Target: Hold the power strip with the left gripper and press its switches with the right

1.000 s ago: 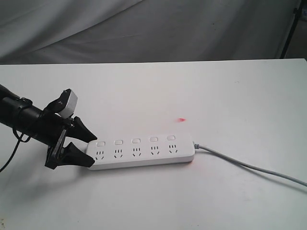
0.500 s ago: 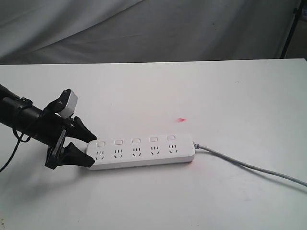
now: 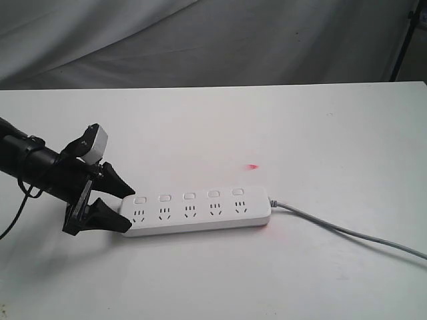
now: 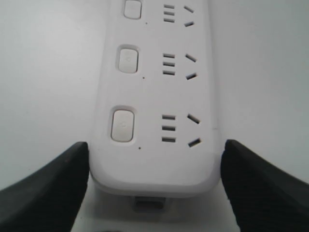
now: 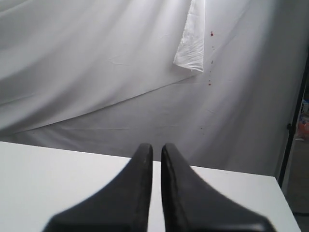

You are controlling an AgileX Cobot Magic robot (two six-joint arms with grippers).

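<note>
The white power strip (image 3: 200,212) lies flat on the white table, its row of switches (image 3: 189,196) along the far side above the sockets. My left gripper (image 3: 129,210) straddles the strip's left end, one black finger against each long side. In the left wrist view the power strip (image 4: 159,96) fills the middle, my left gripper (image 4: 155,145) clamps its rounded end, and the nearest of the switches (image 4: 122,124) shows close by. My right gripper (image 5: 157,146) is shut with nothing in it, held above the table and facing the backdrop; it is out of the exterior view.
The strip's grey cord (image 3: 347,233) trails right toward the table's edge. A small red light spot (image 3: 253,166) sits on the table behind the strip. Grey cloth (image 3: 200,40) hangs behind the table's far edge, and a dark stand (image 3: 403,40) is at the far right.
</note>
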